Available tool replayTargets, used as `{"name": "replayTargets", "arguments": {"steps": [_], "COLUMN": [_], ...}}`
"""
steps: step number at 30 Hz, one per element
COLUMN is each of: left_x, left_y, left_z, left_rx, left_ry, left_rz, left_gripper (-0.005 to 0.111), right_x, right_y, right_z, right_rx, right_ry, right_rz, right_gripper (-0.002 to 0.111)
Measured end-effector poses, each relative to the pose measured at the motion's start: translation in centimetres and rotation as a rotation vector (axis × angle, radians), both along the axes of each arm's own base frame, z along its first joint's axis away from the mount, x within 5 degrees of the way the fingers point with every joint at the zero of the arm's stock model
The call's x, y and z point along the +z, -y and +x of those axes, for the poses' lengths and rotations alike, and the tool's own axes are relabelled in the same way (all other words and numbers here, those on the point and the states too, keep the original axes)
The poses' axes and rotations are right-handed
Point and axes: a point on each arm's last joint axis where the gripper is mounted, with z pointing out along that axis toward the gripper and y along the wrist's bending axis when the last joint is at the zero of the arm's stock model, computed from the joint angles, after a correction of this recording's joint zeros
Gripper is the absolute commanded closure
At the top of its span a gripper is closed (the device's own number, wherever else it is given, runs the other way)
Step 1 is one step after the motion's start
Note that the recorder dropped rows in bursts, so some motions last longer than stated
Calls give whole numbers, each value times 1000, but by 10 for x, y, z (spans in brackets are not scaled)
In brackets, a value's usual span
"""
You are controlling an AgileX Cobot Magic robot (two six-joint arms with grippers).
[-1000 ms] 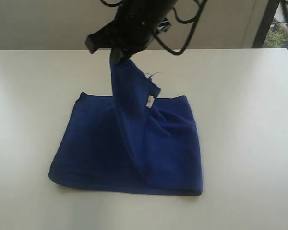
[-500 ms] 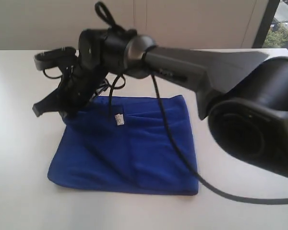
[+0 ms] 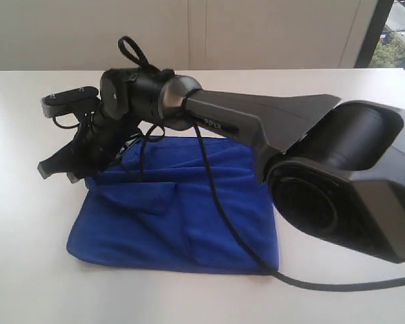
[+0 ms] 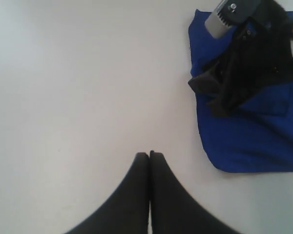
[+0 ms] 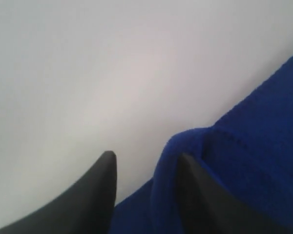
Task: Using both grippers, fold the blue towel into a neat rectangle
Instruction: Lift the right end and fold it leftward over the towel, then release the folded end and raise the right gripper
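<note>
Royal-blue fleece, the blue towel (image 3: 189, 223), is seen lying folded on the white table (image 3: 27, 270), somewhat left of the middle of the exterior view. Its rounded near edge is set almost square to the camera, and its long axis is judged to run across the view, left to right. Over the left half an upper layer is laid unevenly, with creases and a slanting flap edge. The outline is roughly rectangular, but the far left corner is rumpled. A black cable (image 3: 223, 223) is draped across the cloth from far to near and is trailed off over the table to the right.

At that far left corner the right gripper (image 3: 57, 170) is found, tilted downward and pointed left, its tips low beside the towel's edge. Its fingers (image 5: 100, 195) are seen parted in the right wrist view, with a raised fold of the cloth lying between them against one finger — nothing is clamped. The right arm (image 3: 256, 121) is stretched from its bulky joint at the right, over the far part of the towel and past the middle.

The left gripper (image 4: 149, 155) is shown only in its own wrist view — fingers pressed together with nothing between them, held above bare table, well apart from the towel.
</note>
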Motion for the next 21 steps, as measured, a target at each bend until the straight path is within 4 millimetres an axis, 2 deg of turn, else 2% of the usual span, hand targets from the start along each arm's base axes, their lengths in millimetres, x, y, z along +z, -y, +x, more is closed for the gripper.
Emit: {"name": "replayTargets", "arguments": {"steps": [1,4,5,6,7,8,11,14,15,17,21], "left_x": [0,0,0,0,0,0,0,0,0,0,0], "left_y": [0,0,0,0,0,0,0,0,0,0,0], "left_z": [0,0,0,0,0,0,0,0,0,0,0], "left_rx": [0,0,0,0,0,0,0,0,0,0,0], "left_ry": [0,0,0,0,0,0,0,0,0,0,0], "left_rz": [0,0,0,0,0,0,0,0,0,0,0], "left_gripper": [107,107,107,107,107,107,107,107,107,107,107], "right_x": [9,62,70,80,80,77,61,47,42,40,41], "right_y": [2,29,37,52,59,74,104,130,145,169,193], "right_z": [-1,6,9,16,18,24,34,46,53,62,66], "right_rx": [2,-19,-19,4,20,64,91,50,19,-28,-73], "right_ry": [0,3,7,19,23,18,-57,-109,-133,-157,-177], "right_rz": [3,20,14,-19,-46,-126,-264,-297,-309,-317,-323], "right_gripper": [66,71,81,86,100,108,108,108,108,108,108]}}
